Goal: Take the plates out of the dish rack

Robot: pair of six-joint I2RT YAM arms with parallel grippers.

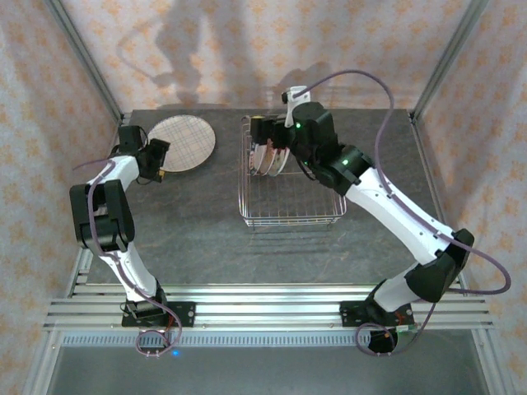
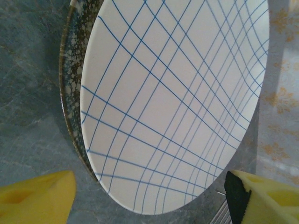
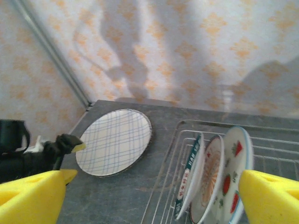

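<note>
A white plate with blue-purple plaid lines [image 1: 183, 141] lies flat on the table at the back left, on top of a speckled plate [image 2: 70, 70]. My left gripper [image 1: 162, 156] is open at the stack's near edge. In the left wrist view its yellow fingers [image 2: 42, 193] stand wide on either side of the plaid plate's [image 2: 177, 102] rim, touching nothing. Three plates [image 1: 268, 156] stand upright at the far end of the dish rack [image 1: 292, 218]: a lettered-rim plate [image 3: 191, 172], an orange-patterned plate [image 3: 210, 177] and a red-fruit plate [image 3: 233, 172]. My right gripper [image 3: 154, 205] hovers open above them.
The wire rack's near half [image 1: 292, 197] holds nothing. Patterned walls and metal posts close in the back and sides of the dark table [image 1: 206, 239]. Aluminium rails [image 1: 263, 309] run along the near edge by the arm bases.
</note>
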